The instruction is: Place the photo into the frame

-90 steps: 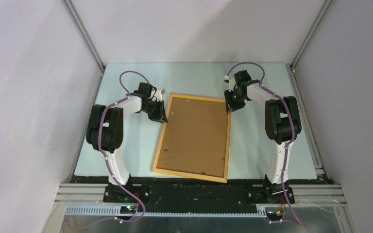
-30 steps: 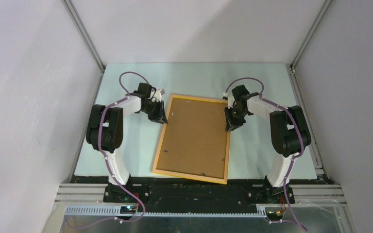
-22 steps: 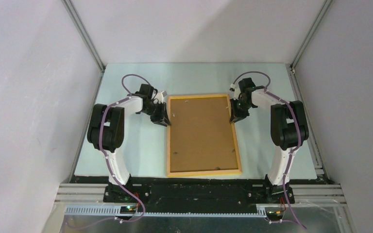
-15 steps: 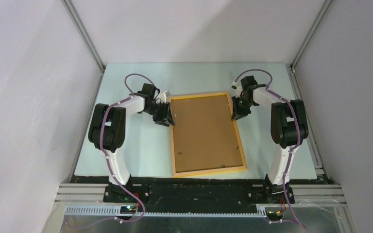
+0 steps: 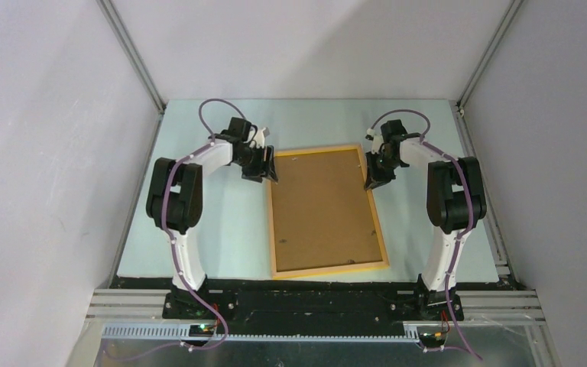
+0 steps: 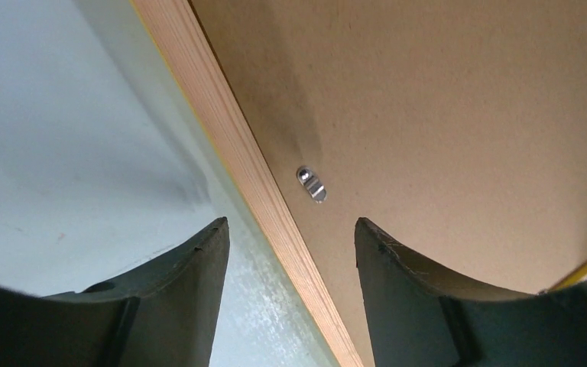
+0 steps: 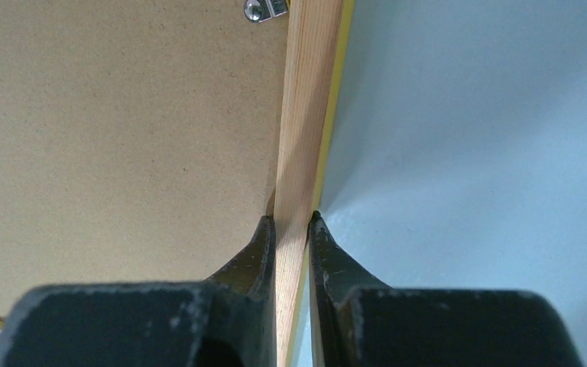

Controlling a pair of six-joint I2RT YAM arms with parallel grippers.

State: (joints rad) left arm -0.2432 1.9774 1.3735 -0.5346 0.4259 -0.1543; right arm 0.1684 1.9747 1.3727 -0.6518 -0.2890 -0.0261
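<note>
The top camera sits high up behind the arms and looks down on the whole table [image 5: 229,229] from far off; the left wrist camera is very near, looking past the left gripper [image 6: 290,222] at the frame [image 6: 252,160] and its left side; the right wrist camera is just as near, looking past the right gripper [image 7: 290,216] along the right side; all three see the brown back [image 5: 321,210]

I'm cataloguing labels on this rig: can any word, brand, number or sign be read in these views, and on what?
None: no readable text on the frame, its brown backing board, the metal clip or the table.
</note>
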